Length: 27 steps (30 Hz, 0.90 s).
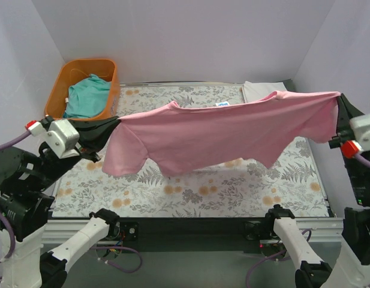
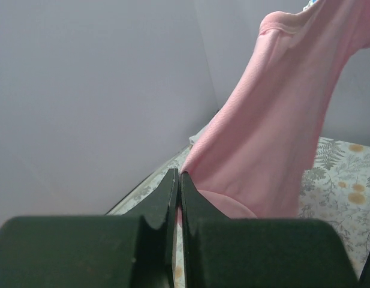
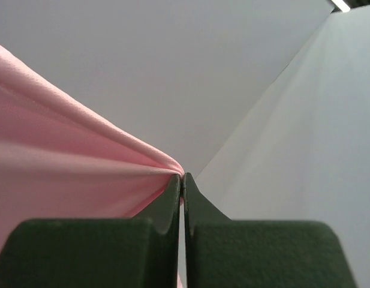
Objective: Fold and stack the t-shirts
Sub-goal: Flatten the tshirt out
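The pink t-shirt (image 1: pixel 220 135) hangs spread out above the table, stretched between my two grippers. My left gripper (image 1: pixel 117 122) is shut on its left corner, and a sleeve droops below that hold. My right gripper (image 1: pixel 338 99) is shut on its right corner, higher up near the right wall. In the left wrist view the left gripper (image 2: pixel 177 175) pinches pink cloth (image 2: pixel 274 138). In the right wrist view the right gripper (image 3: pixel 180 177) clamps a bunched fold of the pink cloth (image 3: pixel 65 168). A teal t-shirt (image 1: pixel 87 96) lies crumpled in the basket. A white t-shirt (image 1: pixel 259 90) lies at the back right.
The orange plastic basket (image 1: pixel 59 90) stands at the back left corner. The floral table cloth (image 1: pixel 190 192) covers the table under the hanging shirt. White walls close in on the left, back and right.
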Available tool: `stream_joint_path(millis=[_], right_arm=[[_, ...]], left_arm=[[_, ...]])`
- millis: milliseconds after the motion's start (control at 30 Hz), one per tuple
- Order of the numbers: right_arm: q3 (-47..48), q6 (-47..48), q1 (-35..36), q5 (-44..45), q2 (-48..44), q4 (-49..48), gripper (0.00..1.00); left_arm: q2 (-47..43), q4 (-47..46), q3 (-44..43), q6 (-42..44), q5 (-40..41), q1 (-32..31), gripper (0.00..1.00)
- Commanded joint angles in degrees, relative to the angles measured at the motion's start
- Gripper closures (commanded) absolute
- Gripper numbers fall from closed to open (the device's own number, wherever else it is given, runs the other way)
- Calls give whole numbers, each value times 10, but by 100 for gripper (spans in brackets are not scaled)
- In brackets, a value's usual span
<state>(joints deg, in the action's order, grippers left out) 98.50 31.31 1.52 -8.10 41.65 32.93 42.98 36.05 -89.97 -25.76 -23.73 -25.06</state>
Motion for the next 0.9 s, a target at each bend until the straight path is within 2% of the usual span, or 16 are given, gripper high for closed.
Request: stream_joint_path(millis=[0,133,233,433,567,633,733,867], right_arm=[[47,-24,-3,13,7,7,99],[9,-23,-4,-6,9,-7,99],[-77,-17,-3,-10,14,-62,99],[-210,-11,-3,-20,86,-186,99],[-272,-4,-2,-45,177,-272,99],[-291,-4,-3,-67,213,-319,99],[-313,0,2,-81,305,-389,99],[-275,6,21,-79,481,-448,99]], left_arm=[[9,46,-30,1,10,6,100],[24,31,-28,-3,53,6,100],[39,12,-2,-1,89,6,100],[103,-47,114,6,168,5,100],[156,-145,205,24,205,7,100],[212,-205,242,27,214,12,100],[310,-267,256,20,201,43,100],[441,-316,230,8,206,85,100]])
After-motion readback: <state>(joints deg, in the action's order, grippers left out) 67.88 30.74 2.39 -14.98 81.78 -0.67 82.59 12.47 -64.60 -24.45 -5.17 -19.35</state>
